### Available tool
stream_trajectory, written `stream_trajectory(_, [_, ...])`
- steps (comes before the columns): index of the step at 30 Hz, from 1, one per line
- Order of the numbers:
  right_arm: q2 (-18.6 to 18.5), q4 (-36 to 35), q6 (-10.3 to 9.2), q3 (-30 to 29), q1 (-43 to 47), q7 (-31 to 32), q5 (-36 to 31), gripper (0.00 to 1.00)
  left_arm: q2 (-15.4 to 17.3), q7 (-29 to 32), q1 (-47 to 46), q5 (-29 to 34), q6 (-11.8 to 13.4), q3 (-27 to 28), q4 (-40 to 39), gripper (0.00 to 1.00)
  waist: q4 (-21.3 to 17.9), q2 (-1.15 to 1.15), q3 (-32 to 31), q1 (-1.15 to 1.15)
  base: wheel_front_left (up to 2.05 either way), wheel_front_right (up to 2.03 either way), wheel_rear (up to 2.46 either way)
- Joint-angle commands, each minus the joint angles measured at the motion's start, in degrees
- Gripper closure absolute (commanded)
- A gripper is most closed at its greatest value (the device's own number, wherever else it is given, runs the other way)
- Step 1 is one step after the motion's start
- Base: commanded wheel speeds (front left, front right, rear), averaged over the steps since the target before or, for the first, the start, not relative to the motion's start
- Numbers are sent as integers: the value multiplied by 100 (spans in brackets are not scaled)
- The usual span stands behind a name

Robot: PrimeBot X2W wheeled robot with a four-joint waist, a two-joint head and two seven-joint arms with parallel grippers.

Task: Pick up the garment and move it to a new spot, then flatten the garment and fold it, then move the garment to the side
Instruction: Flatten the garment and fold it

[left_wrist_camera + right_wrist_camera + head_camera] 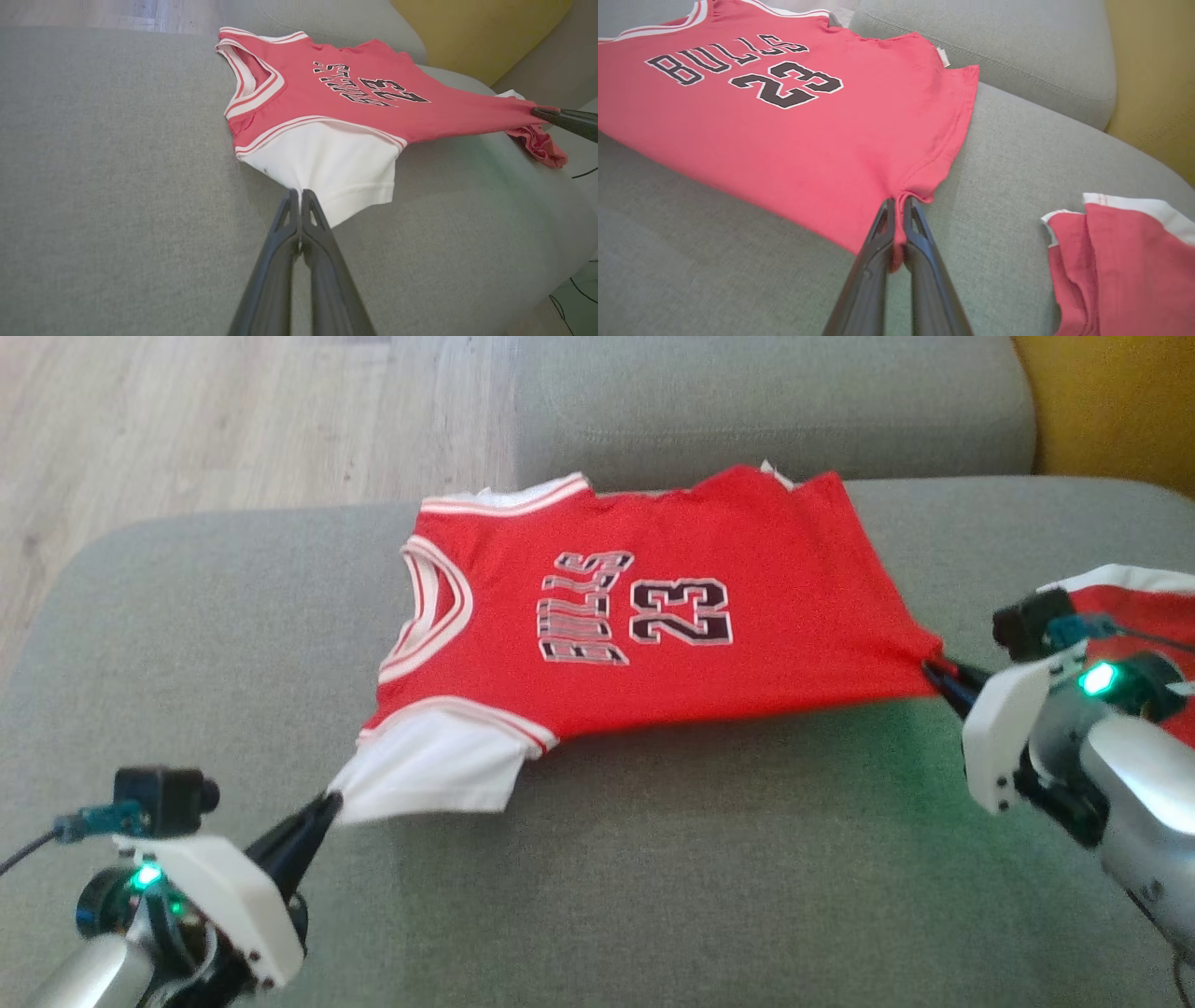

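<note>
Head view, with both wrist views. A red garment [653,616], a jersey printed BULLS 23, is shown spread face-up on the grey sofa cushion [653,896] and stretched between the two grippers. The left gripper [327,800] is seen with its fingers pressed together on the corner of the white sleeve [429,784]. The sleeve is drawn to a point at the fingertips, and the rest of it fans out just beyond them. The right gripper [934,672] is seen pinching the near hem corner of the garment, where the red fabric is gathered into a small pucker between the fingers. The near edge of the garment is pulled taut from one gripper to the other and appears slightly lifted off the cushion, with a shadow cast beneath it. A second red cloth [1148,607] with white trim is seen lying on the cushion just outboard of the right gripper, apart from the garment. A backrest cushion [775,401] is visible beyond the garment, a yellow cushion [1111,401] beyond the right gripper, and wooden floor [233,420] beyond the left gripper.
</note>
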Motion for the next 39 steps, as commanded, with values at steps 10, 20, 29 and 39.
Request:
stream_trajectory(10, [-989, -1199, -5, 656, 423, 820, 1238, 100, 878, 755, 540, -633, 328, 376, -1299, 100, -24, -1, -291, 1, 0, 0, 0])
stream_trajectory(20, [-1300, -1676, -5, 768, 320, 1007, 1560, 100, 847, 716, 397, -699, 459, 523, -1519, 100, -79, -1, -153, 1, 0, 0, 0])
stream_trajectory(29, [-1134, -1547, -5, 699, -38, 993, 1529, 100, 724, 899, -428, -620, 285, 500, -1063, 100, -135, -1, 261, 1, 0, 0, 0])
stream_trajectory(39, [-865, -1209, -5, 638, -504, 1150, 1564, 100, 599, 1281, -1656, -203, -29, 219, -129, 100, -170, -1, 692, 1, 0, 0, 0])
